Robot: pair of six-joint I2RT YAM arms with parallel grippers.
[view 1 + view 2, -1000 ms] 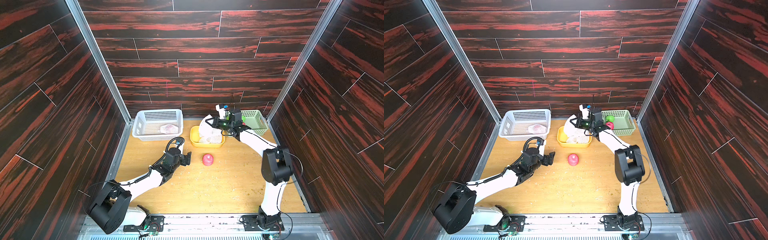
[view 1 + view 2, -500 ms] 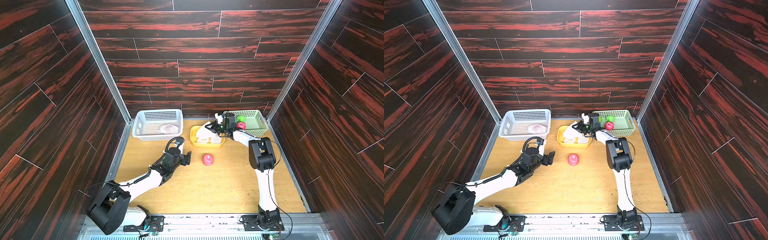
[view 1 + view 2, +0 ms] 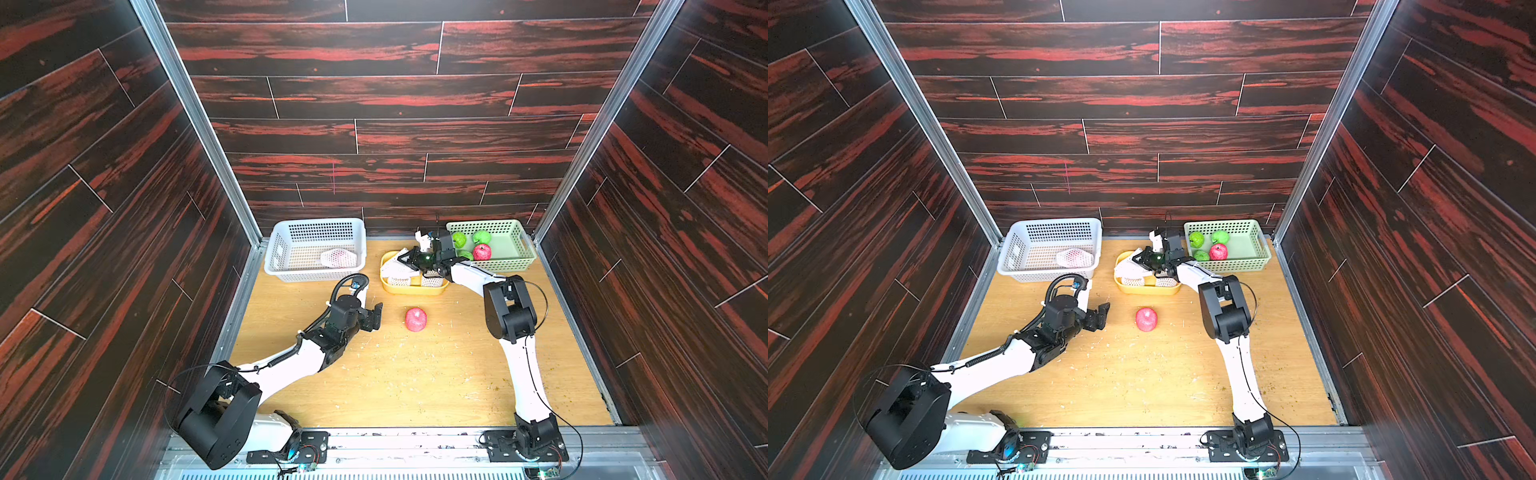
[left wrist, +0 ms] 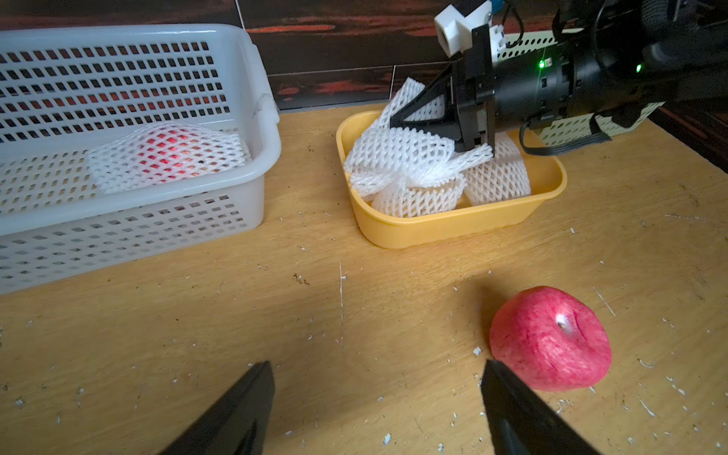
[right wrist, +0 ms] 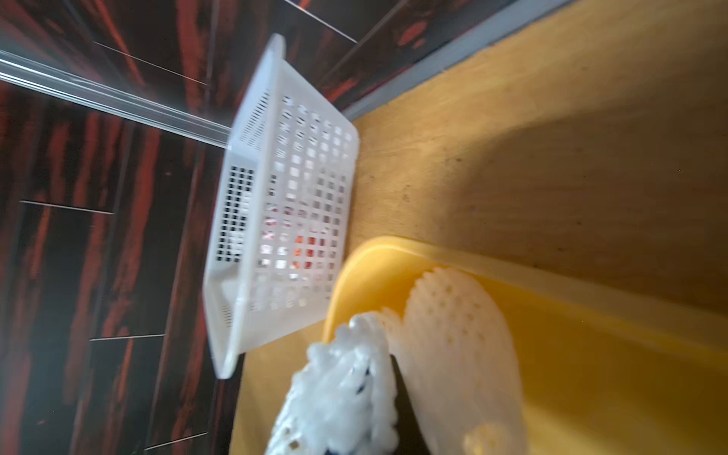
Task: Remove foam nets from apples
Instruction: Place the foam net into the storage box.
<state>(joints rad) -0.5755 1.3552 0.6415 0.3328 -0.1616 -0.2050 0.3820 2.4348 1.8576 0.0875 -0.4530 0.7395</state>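
Your right gripper has dropped over the yellow tray, clenched on a foam net. Your left gripper gapes, with a bare red apple just beside it at lower right. Apples in the green basket appear in both top views only.

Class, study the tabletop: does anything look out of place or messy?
A bare red apple lies alone on the table, outside the green basket holding the other unwrapped apples. White flecks litter the wood around it.
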